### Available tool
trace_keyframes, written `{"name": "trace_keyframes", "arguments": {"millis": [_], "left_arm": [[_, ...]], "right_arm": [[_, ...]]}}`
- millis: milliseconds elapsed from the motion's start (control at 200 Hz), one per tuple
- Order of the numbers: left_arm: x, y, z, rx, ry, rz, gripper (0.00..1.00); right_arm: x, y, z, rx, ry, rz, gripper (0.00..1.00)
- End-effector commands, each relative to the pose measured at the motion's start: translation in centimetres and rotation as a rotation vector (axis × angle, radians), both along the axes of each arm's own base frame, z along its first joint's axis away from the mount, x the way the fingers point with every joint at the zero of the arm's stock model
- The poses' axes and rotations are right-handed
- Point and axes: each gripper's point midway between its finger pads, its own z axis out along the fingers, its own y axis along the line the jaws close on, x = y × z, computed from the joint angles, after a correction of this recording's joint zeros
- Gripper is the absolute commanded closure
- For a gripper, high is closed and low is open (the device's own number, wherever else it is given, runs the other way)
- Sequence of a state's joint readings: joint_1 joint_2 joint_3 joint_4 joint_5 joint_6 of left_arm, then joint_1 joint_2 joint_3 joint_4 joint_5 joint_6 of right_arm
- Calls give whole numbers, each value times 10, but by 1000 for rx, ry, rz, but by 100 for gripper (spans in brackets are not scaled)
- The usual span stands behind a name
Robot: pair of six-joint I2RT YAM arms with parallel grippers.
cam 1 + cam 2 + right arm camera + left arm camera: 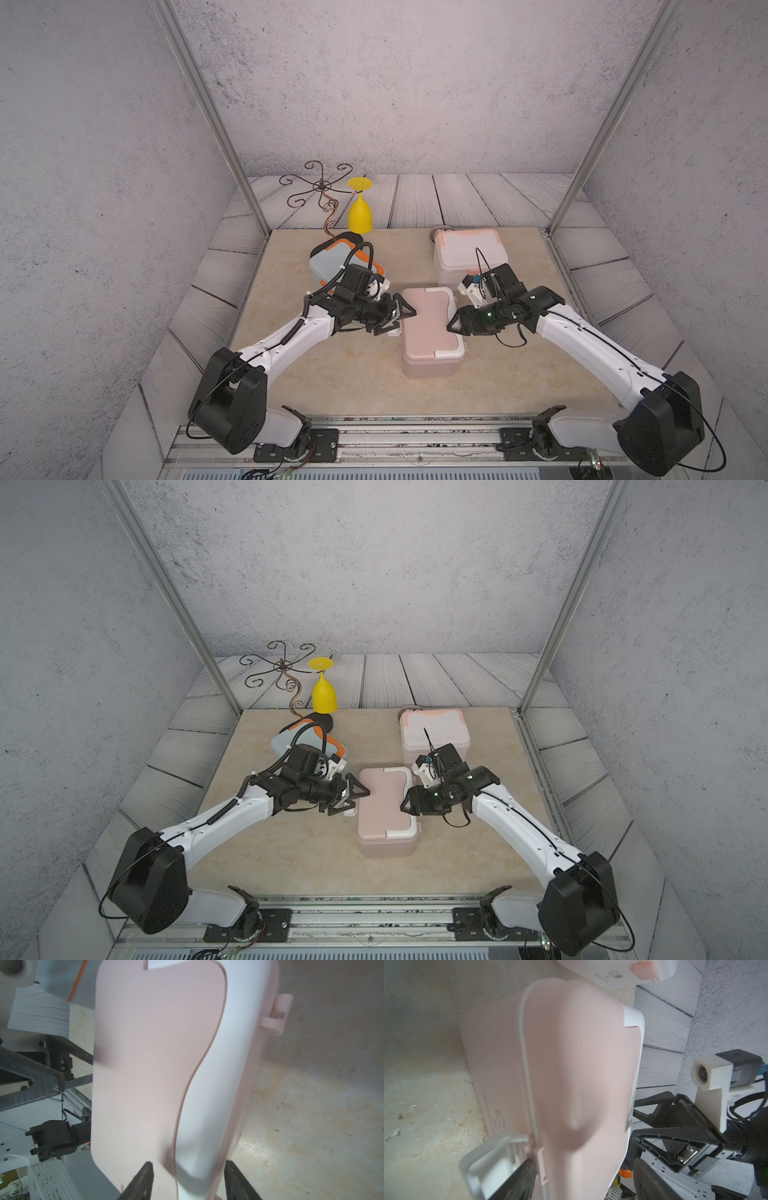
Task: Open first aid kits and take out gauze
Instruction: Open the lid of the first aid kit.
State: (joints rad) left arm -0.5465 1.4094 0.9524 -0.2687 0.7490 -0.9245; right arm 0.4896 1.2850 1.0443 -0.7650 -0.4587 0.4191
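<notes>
Watching the pink kit (430, 328) in the middle of the table (332, 374), I am seeing it flanked on both long sides with its lid down. No gauze is showing anywhere, so I am assuming the packets are lying inside the closed boxes. The left gripper (397, 321) is standing with its jaws spread wide, one finger over the lid's edge and the other down by the white side latch (488, 1161). In the left wrist view that latch is looking swung out from the wall, and I am reading this gripper as released rather than clamped. The right gripper (188, 1162) is straddling the white trim on the opposite edge, but I am not able to tell whether it is pinching the rim or only bracketing it. What I am worrying about is a catch holding somewhere I am not seeing: prying upward against it would likely be lifting or tipping the whole box instead of opening it. An uneven push could also be sliding it toward the white kit (461, 249) or the grey-blue kit (328, 264) nearby, and a slipping finger could be dropping the lid shut.
</notes>
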Motion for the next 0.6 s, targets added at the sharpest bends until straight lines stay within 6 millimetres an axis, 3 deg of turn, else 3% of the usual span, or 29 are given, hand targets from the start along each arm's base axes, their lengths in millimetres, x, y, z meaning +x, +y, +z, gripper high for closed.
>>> {"name": "trace_keyframes", "arguments": {"millis": [0,230,375,595], "left_arm": [[2,-7,6,-19,-5,-8,23],[-1,-16,22,-110,-3,-21,23],[-2,-20,39,-170,-14,-29,23],[-3,-27,48,-220,-7,-40,23]], "right_arm": [[-3,3,-5,18,35,-1,43],[1,-2,2,8,2,-32,42],[5,-4,12,38,-22,-64,32],[13,-14,34,168,-54,-138,19]]}}
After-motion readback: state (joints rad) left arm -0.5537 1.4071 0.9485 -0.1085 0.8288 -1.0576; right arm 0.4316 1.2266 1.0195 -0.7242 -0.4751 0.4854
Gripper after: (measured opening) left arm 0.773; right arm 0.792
